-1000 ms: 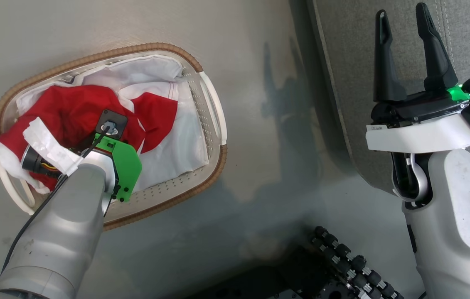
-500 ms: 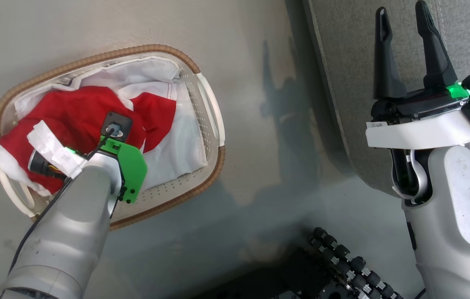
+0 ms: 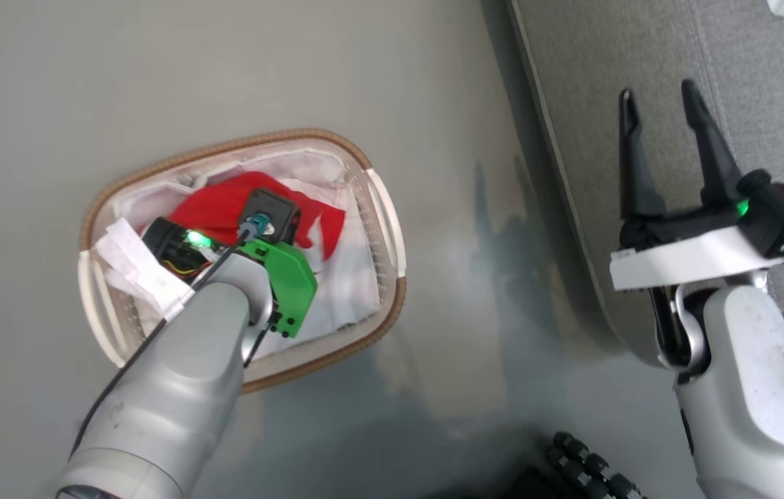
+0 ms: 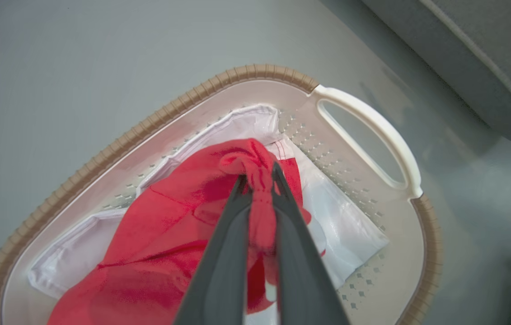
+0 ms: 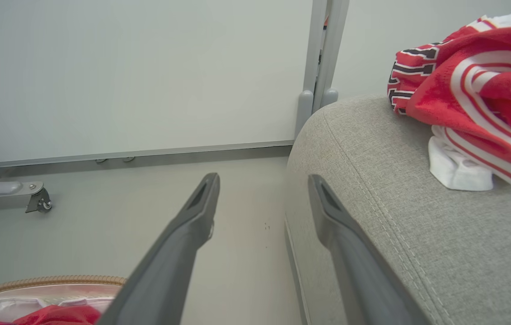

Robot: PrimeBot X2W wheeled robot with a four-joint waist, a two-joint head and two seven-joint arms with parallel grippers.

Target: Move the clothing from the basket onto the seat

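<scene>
Change: the head camera has shifted, so the basket's new place in that view is no move of its own. The red jersey, earlier spread across the basket, is now gathered into a narrower bunch under the left wrist, with more of the white liner showing.
Left gripper: closed narrow on a twisted fold of the red jersey, which bulges just past the fingertips.
Right gripper: fingers spread wide and holding nothing, poised over the near edge of the seat.
Jersey position: above the basket's middle, and the rest of the cloth trails back along the fingers into the basket.
Second jersey: already lying crumpled on the seat, near the far edge.
Key relation: the seat lies to the right of the basket, across a strip of bare floor. The left arm holds the load, so the carry probably runs rightward and up over the seat's edge. The right arm is nearer the seat but carries nothing.
Long axis: the gripped fold runs in line with the left gripper's fingers.
Writing: the second jersey has dark-outlined white lettering, folded and not readable. No brand or label can be made out.
</scene>
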